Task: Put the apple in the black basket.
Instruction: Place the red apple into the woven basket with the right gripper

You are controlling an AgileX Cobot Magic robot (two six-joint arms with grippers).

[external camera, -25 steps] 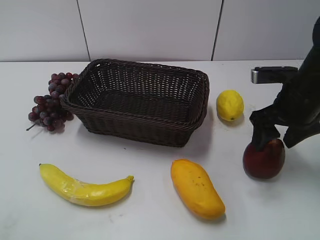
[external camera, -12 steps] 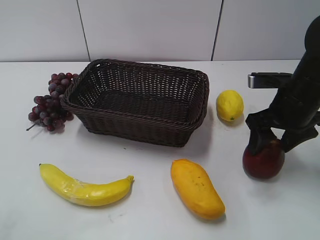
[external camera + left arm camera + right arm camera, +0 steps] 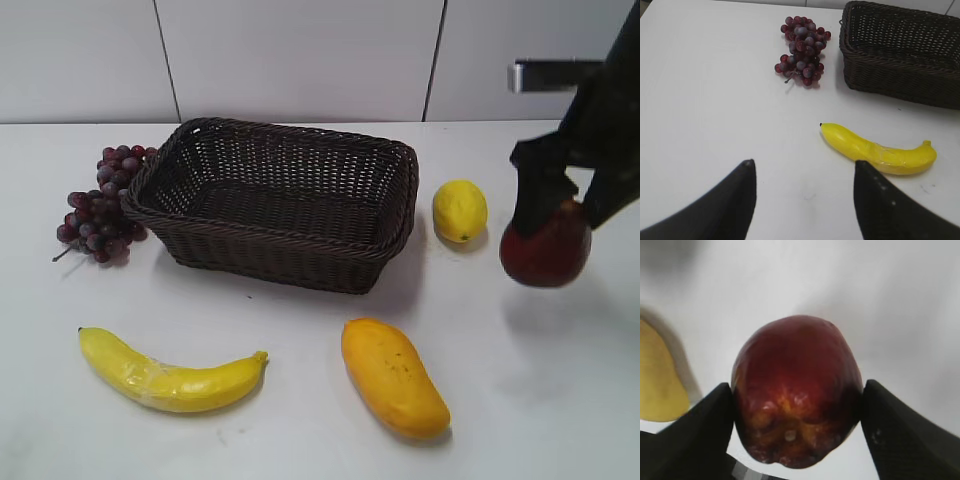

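My right gripper (image 3: 565,200) is shut on the dark red apple (image 3: 545,250) and holds it in the air above the table at the right, to the right of the lemon. In the right wrist view the apple (image 3: 797,390) sits between both black fingers (image 3: 797,410) with its dimple toward the camera. The black basket (image 3: 275,200), dark woven wicker, stands empty at the back middle of the table; it also shows in the left wrist view (image 3: 900,55) at the top right. My left gripper (image 3: 802,167) is open and empty above bare table, left of the banana.
A yellow lemon (image 3: 460,210) lies right of the basket. An orange mango (image 3: 393,377) lies in front, also in the right wrist view (image 3: 657,380). A banana (image 3: 170,375) lies at the front left and purple grapes (image 3: 100,205) left of the basket.
My right gripper has lifted the apple off the table and carried it up and slightly to the right. The other fruit and the basket have not moved.
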